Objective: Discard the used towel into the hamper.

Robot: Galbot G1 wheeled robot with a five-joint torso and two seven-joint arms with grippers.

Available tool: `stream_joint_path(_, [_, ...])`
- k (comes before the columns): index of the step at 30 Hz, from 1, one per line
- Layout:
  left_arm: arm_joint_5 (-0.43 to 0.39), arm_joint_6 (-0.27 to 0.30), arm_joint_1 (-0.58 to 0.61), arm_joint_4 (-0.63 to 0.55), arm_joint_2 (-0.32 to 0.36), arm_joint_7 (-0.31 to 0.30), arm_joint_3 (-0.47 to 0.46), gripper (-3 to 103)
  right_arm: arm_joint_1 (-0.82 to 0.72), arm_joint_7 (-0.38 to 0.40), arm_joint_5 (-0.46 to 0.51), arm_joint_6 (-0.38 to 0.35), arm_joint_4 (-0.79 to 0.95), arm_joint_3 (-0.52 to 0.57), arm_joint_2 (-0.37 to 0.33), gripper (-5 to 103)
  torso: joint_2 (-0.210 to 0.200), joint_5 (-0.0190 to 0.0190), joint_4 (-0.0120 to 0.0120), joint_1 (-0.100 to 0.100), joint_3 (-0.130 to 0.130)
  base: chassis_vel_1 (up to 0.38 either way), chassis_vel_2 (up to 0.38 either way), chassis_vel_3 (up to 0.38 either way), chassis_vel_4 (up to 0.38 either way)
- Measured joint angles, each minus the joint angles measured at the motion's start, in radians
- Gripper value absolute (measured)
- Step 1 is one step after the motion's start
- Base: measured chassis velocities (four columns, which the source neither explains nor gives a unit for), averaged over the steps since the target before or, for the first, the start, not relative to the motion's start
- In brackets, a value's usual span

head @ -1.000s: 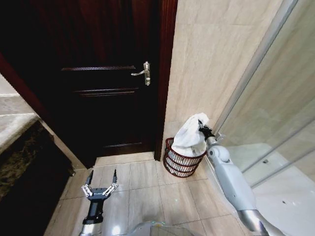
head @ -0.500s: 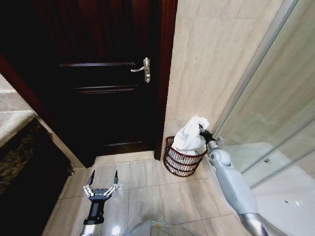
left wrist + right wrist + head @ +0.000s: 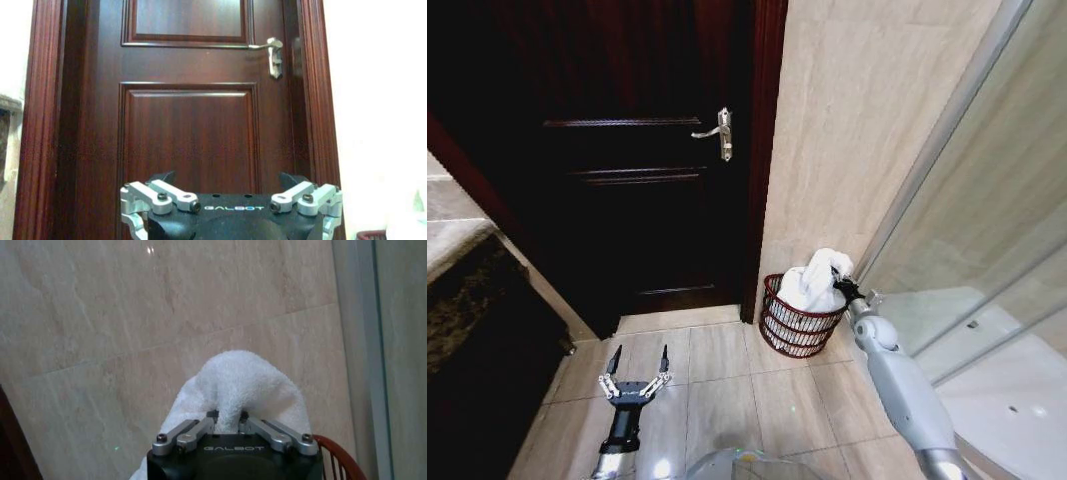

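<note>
In the corner where the dark wooden door (image 3: 637, 160) meets the beige tiled wall (image 3: 857, 130), the hamper (image 3: 795, 328) stands on the floor tiles (image 3: 727, 385), just beside the door frame and near the sliding glass shower screen (image 3: 987, 200) on the robot's right. The white towel (image 3: 815, 283) now sits lower than it did a second ago: its bulk has sunk into the hamper, with only a rounded hump above the rim, whereas earlier it hung higher over the basket. Part of that shift is the head camera tilting, since the door handle (image 3: 718, 133) has also crept upward in the head view, but the towel has plainly dropped relative to the hamper's rim. By my judgement the discard is nearly done; what remains is letting go.

The right pincer (image 3: 227, 421) is nearly closed, pinching a fold of the towel between its fingertips, as the right wrist view shows, and it hovers at the hamper's right rim, on the shower-screen side. The wall and the shower screen hem the right arm in closely, leaving little room to swing.

The left pincer (image 3: 635, 372) hangs low over the floor in front of the door, fingers spread wide and holding nothing, well apart from the hamper.
</note>
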Motion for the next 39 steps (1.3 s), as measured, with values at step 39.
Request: stream_joint_path(39, [-0.011, 0.000, -0.040, 0.040, 0.001, 0.011, 0.006, 100, -0.227, 0.031, -0.070, 0.046, 0.240, 0.092, 0.073, 9, -0.087, 0.0001, 0.0002, -0.030, -0.056, -0.014, 0.017, 0.016, -0.016])
